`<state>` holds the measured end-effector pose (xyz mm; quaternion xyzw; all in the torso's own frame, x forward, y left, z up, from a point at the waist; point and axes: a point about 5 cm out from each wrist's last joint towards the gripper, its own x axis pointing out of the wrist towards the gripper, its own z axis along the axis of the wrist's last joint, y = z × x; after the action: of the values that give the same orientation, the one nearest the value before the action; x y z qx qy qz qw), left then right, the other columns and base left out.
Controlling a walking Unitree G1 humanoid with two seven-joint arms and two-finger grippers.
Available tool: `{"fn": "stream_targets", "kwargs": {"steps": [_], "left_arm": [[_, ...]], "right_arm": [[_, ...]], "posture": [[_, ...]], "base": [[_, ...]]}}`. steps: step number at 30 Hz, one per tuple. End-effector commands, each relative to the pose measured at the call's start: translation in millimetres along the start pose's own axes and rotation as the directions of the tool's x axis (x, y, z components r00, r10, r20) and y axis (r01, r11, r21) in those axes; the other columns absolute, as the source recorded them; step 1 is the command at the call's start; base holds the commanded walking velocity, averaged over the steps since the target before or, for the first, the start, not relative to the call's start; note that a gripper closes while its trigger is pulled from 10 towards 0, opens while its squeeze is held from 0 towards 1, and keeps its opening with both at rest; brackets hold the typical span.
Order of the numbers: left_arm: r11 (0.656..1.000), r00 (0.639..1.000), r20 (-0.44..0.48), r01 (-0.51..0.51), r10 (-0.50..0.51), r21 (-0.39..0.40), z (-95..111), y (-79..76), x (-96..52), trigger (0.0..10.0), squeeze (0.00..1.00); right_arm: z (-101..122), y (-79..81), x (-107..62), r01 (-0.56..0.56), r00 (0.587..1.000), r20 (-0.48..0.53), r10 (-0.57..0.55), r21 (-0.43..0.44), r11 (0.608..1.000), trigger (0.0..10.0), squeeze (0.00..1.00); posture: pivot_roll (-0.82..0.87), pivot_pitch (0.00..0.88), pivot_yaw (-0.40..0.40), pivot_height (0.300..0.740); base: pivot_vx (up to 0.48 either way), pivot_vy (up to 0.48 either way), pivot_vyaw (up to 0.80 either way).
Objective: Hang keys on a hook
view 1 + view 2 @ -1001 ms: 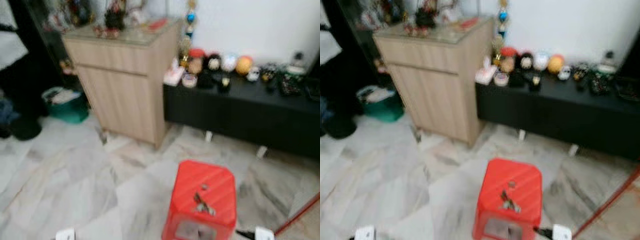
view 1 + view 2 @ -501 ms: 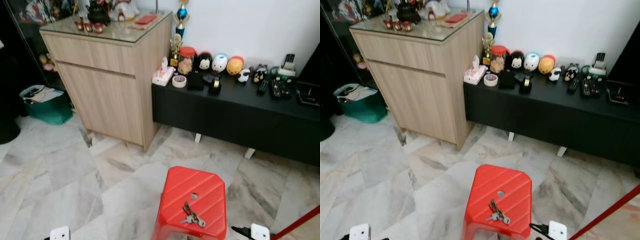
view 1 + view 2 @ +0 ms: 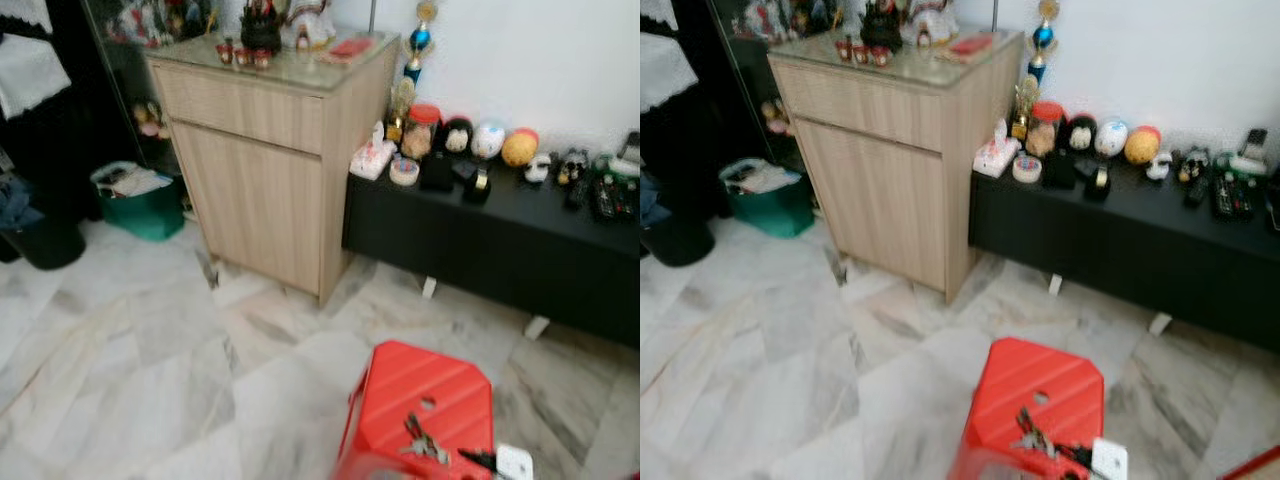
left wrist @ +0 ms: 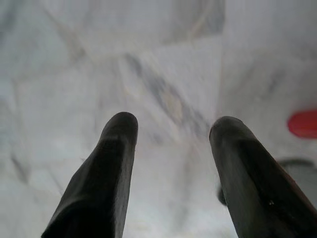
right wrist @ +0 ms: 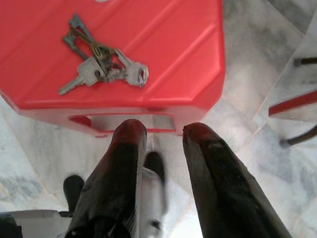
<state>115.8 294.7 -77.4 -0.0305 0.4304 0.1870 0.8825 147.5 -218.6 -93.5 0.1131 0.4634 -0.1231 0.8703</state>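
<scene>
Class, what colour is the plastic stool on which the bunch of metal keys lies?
Red. The plastic stool under the bunch of metal keys shows best in the right wrist view.

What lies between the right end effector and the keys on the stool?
In the right wrist view, only bare red stool top and its near edge separate the open right end effector from the keys.

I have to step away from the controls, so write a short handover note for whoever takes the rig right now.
Left gripper: open, empty, over the marble floor.
Right gripper: fingers slightly apart, empty, just short of the red stool.
Keys: flat on the stool's top, untouched.
Done: robot is standing at the stool.
Left: pick up the keys, find a hook and hang them there.
</scene>
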Motion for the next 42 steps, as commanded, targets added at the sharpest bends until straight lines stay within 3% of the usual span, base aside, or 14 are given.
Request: {"fn": "stream_targets", "kwargs": {"steps": [1, 12, 18, 20, 21, 23, 24, 25, 26, 28, 29, 31, 35, 42], "left_arm": [[1.000, 1.000, -0.013, 0.026, -0.025, 0.011, -2, -5.2, 0.2, 10.0, 0.00], [0.999, 0.999, -0.004, 0.038, -0.038, 0.012, 6, -15.1, 4.5, 10.0, 0.00], [0.999, 0.999, -0.004, 0.036, -0.036, 0.013, 7, -17.8, 5.1, 10.0, 0.00], [0.999, 0.999, -0.004, 0.036, -0.036, 0.014, 6, -18.7, 5.1, 10.0, 0.00], [0.999, 0.999, -0.004, 0.037, -0.037, 0.013, 5, -20.3, 4.9, 10.0, 0.00], [0.999, 0.999, -0.005, 0.038, -0.038, 0.013, 4, -21.4, 4.6, 10.0, 0.00], [0.999, 0.999, -0.006, 0.040, -0.040, 0.013, 2, -22.9, 4.1, 10.0, 0.00], [0.999, 0.999, -0.007, 0.041, -0.041, 0.012, 0, -23.2, 3.6, 10.0, 0.00], [0.999, 0.999, -0.007, 0.041, -0.041, 0.012, 0, -23.2, 3.6, 10.0, 0.00], [0.999, 0.999, -0.009, 0.041, -0.041, 0.014, -3, -22.5, 2.5, 10.0, 0.00], [0.999, 0.999, -0.009, 0.041, -0.041, 0.014, -3, -22.5, 2.5, 10.0, 0.00], [0.999, 0.999, -0.013, 0.042, -0.042, 0.021, -4, -20.9, 1.7, 10.0, 0.00], [0.999, 0.999, -0.014, 0.042, -0.042, 0.026, -4, -19.4, 1.6, 10.0, 0.00], [0.999, 0.999, -0.009, 0.038, -0.038, 0.031, -1, -13.2, 1.8, 10.0, 0.00]], "right_arm": [[-3, -6.3, -1.4, 0.022, 1.000, -0.002, -0.022, 0.015, 1.000, 10.0, 0.00], [16, -14.9, -0.8, 0.057, 0.994, 0.088, -0.063, 0.073, 0.996, 10.0, 0.00], [49, -26.3, -3.7, 0.071, 0.959, 0.272, -0.079, 0.039, 0.997, 10.0, 0.00], [59, -18.4, -3.3, 0.052, 0.943, 0.328, -0.051, 0.007, 0.999, 10.0, 0.00], [72, 5.8, -1.6, 0.025, 0.918, 0.396, 0.009, -0.081, 0.996, 10.0, 0.00], [79, 16.7, -2.4, 0.004, 0.896, 0.442, 0.045, -0.108, 0.994, 10.0, 0.00], [93, 31.9, -6.7, -0.035, 0.841, 0.531, 0.105, -0.141, 0.989, 10.0, 0.00], [100, 37.4, -10.2, -0.052, 0.806, 0.577, 0.131, -0.152, 0.987, 10.0, 0.00], [100, 37.4, -10.2, -0.052, 0.806, 0.577, 0.131, -0.152, 0.987, 10.0, 0.00], [107, 40.4, -17.8, -0.068, 0.749, 0.641, 0.167, -0.176, 0.982, 10.0, 0.00], [107, 40.4, -17.8, -0.068, 0.749, 0.641, 0.167, -0.176, 0.982, 10.0, 0.00], [106, 43.9, -25.6, -0.084, 0.705, 0.682, 0.197, -0.196, 0.977, 10.0, 0.00], [102, 45.3, -27.3, -0.076, 0.700, 0.685, 0.204, -0.213, 0.974, 10.0, 0.00], [106, 39.1, -22.6, -0.039, 0.750, 0.645, 0.143, -0.173, 0.984, 10.0, 0.00]], "posture": [[0.03, 0.000, 0.009, 0.740], [0.04, 0.000, 0.010, 0.740], [0.03, 0.000, 0.004, 0.740], [0.03, 0.000, 0.004, 0.740], [0.03, 0.000, -0.003, 0.740], [0.03, 0.000, -0.006, 0.740], [0.03, 0.000, -0.008, 0.740], [0.03, 0.000, -0.008, 0.740], [0.03, 0.000, -0.008, 0.740], [0.02, 0.000, -0.005, 0.740], [0.02, 0.000, -0.005, 0.740], [0.01, 0.000, -0.002, 0.740], [0.01, 0.000, -0.001, 0.740], [0.01, 0.000, 0.000, 0.730]], "base": [[0.000, 0.000, 0.00], [0.000, 0.000, 0.00], [0.000, 0.000, 0.00], [0.000, 0.000, 0.00], [0.000, 0.000, 0.00], [0.000, 0.000, 0.00], [0.000, 0.000, 0.00], [0.000, 0.000, 0.00], [0.000, 0.000, 0.00], [0.000, 0.000, 0.00], [0.000, 0.000, 0.00], [0.000, 0.000, 0.00], [0.000, 0.000, 0.00], [0.000, 0.000, 0.00]]}}
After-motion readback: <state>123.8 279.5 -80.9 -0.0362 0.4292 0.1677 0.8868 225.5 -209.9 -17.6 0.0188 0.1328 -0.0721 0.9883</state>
